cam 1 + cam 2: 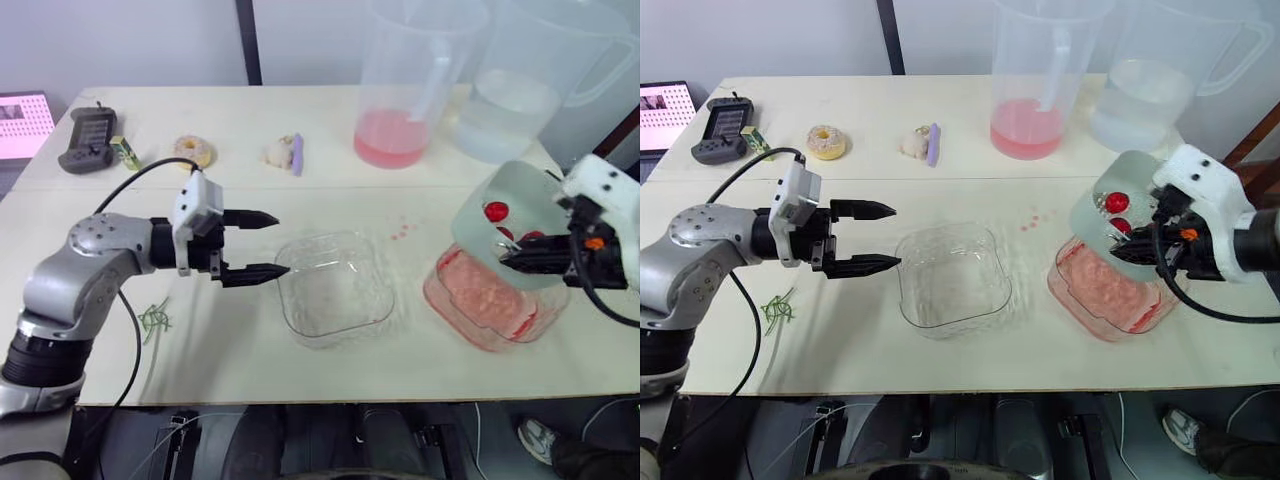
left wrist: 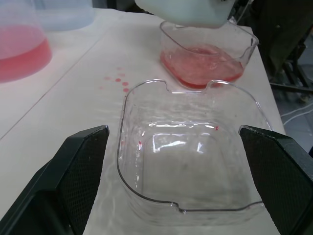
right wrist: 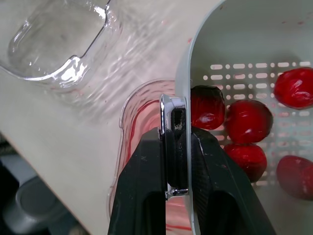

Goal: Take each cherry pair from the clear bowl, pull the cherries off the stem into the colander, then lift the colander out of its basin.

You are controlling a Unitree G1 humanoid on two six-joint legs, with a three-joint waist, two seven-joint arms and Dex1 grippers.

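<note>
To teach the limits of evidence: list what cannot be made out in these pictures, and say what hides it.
- Cherry count: in the head views the colander wall and the right gripper cover some cherries; the right wrist view cuts others off at its edge.
- Top of the pitcher of pink liquid: cut off by the head views' upper edge.
- Pale lump at the far side: too small to identify.
- Dark handheld device: markings too small to read.

Left arm (image 1: pixel 85 270) was silver-grey metal with rounded joints and a black ribbed collar (image 1: pixel 40 355) lower down. White boxy wrist housing (image 1: pixel 197 205), thin black cable (image 1: pixel 140 168) arching off it. Left gripper (image 1: pixel 283 244) had two black tapered fingers (image 2: pixel 83 161) with cross-hatched pads. Right gripper (image 1: pixel 510 258) was black too, with a white right housing (image 1: pixel 605 190), an orange spot (image 1: pixel 595 242) and a black right cable (image 1: pixel 1200 310).
</note>
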